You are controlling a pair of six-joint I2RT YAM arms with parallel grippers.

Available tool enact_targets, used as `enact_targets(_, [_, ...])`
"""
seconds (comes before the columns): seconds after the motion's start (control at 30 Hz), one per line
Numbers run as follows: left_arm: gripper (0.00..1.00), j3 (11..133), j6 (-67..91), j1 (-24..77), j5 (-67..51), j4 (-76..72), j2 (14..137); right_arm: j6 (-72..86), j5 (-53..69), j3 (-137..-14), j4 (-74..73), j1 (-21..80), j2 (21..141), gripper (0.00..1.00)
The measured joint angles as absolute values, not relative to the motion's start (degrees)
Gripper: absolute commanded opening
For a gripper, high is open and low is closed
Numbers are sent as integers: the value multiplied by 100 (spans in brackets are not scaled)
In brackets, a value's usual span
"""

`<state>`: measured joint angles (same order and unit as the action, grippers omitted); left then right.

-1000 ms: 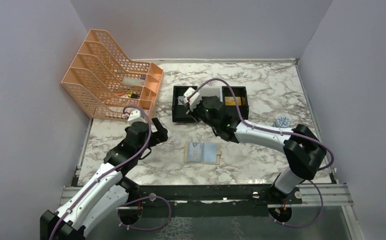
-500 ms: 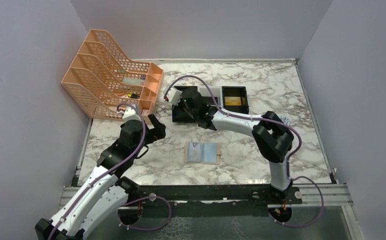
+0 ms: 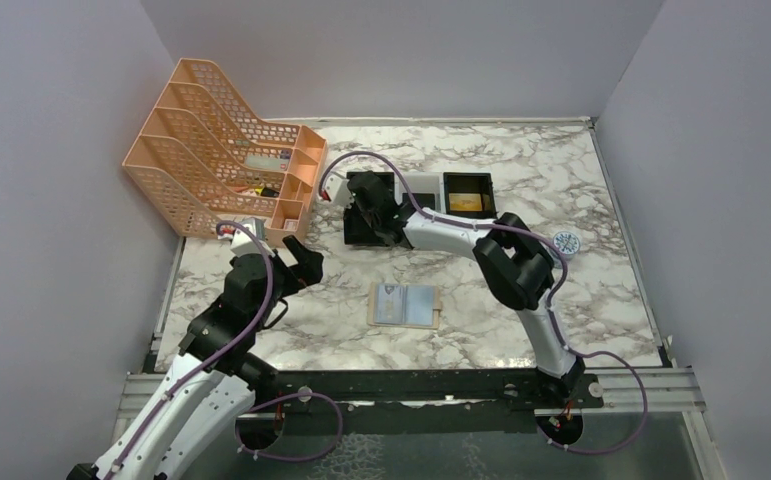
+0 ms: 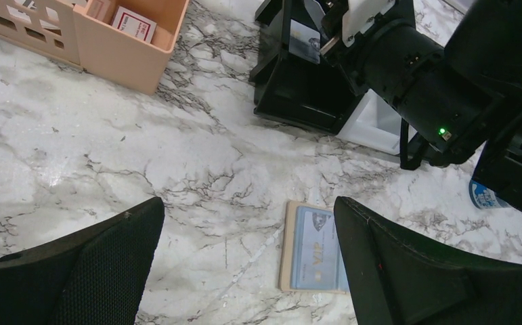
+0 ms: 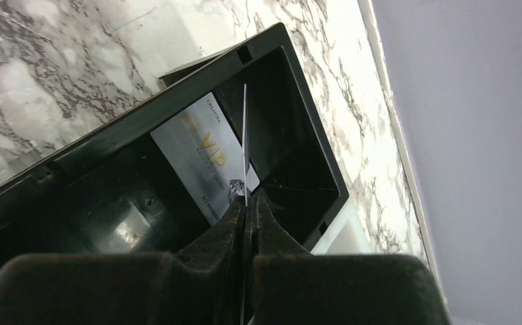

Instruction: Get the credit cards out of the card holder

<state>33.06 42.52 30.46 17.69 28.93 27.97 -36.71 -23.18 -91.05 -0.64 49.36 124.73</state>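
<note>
One card (image 5: 245, 135) stood edge-on in your right gripper's (image 5: 248, 203) closed jaws, seemingly just above the black tray (image 5: 292, 122). Your wide-open left gripper (image 4: 248, 230) hung nearer the card holder (image 3: 407, 305), lying open mid-table.

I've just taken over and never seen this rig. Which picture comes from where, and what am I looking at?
Two robot arms sit at a marble table. The wide picture looks down from above; the other two come from cameras on each wrist. An open card holder, a blue card inside, lies mid-table, behind it black trays and an orange file rack. The left arm hovers, jaws open and empty. The right arm's jaws are shut on a card, held edge-on over a black tray where a silver card already lies.
</note>
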Motion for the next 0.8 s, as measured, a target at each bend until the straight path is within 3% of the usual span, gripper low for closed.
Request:
enact_targets(0.57, [99, 3306, 4383, 3046, 2047, 3186, 2381, -3889, -2703, -9627, -150, 4827, 13187, 3])
enact_targets(0.8, [99, 3306, 4410, 3046, 2071, 3194, 2359, -3992, -2766, -9684, -137, 4825, 13362, 25])
